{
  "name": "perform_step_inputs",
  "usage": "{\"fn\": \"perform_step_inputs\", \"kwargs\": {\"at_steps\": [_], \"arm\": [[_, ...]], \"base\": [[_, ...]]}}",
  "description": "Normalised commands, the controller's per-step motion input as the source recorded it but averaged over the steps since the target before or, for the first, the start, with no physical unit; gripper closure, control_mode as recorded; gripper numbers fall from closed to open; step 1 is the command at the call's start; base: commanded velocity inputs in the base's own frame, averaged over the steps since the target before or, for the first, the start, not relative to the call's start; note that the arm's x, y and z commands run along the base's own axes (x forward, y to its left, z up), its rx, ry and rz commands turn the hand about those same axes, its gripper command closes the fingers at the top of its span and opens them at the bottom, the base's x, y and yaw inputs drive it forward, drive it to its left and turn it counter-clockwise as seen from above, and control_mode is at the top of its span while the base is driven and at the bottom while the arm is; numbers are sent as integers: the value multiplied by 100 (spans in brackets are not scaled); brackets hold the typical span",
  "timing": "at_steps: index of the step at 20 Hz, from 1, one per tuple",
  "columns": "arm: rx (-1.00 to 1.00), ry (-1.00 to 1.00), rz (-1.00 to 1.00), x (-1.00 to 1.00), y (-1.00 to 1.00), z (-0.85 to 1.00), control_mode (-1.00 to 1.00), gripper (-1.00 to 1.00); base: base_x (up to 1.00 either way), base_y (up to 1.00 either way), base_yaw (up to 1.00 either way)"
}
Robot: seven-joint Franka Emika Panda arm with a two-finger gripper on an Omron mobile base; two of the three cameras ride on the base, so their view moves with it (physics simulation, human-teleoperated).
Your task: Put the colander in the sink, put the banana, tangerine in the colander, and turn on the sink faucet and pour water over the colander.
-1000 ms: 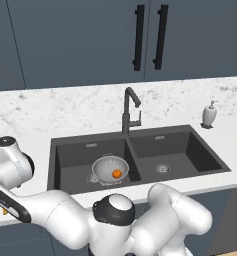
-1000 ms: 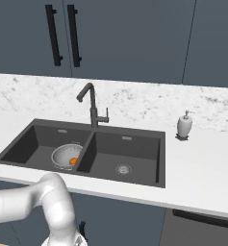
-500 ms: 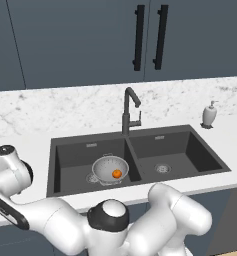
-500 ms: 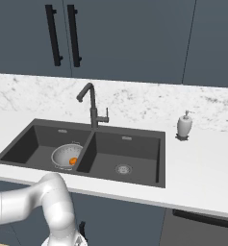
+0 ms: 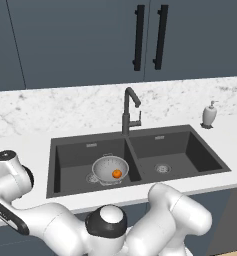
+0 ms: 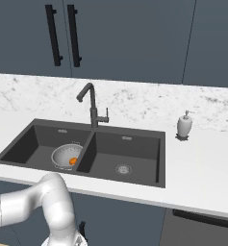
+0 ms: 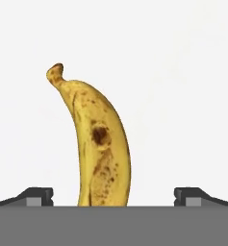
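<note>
In the hand view the banana (image 7: 98,144), yellow with brown spots, lies on a plain white surface. It runs lengthwise between my gripper's (image 7: 113,196) two finger tips, which stand wide apart on either side of its near end without touching it. The gripper is open. The pale grey colander (image 5: 110,170) (image 6: 66,156) sits in the left basin of the dark sink (image 5: 190,150) (image 6: 134,153). The tangerine (image 5: 117,173) (image 6: 73,161) rests inside the colander. The dark gooseneck faucet (image 5: 127,110) (image 6: 90,103) stands behind the centre divider; no water shows.
A white soap dispenser (image 5: 209,115) (image 6: 184,126) stands on the marble counter right of the sink. Dark cabinets with black handles (image 5: 149,37) hang above. My arm bends low and out past the left of the counter front.
The arm's joint at the left of the left base view has sunk a little. The sink, colander and tangerine have not moved.
</note>
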Motion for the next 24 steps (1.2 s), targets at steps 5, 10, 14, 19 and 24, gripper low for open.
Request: {"fn": "perform_step_inputs", "kwargs": {"at_steps": [5,10,14,19,24], "arm": [[0,0,0,0,4,-12,-100,-100],[0,0,0,0,3,-10,-100,-100],[0,0,0,0,4,-14,-100,-100],[0,0,0,0,2,-13,-100,100],[0,0,0,0,0,0,-100,100]], "base": [[0,0,0],[0,0,0],[0,0,0],[0,0,0],[0,0,0]]}}
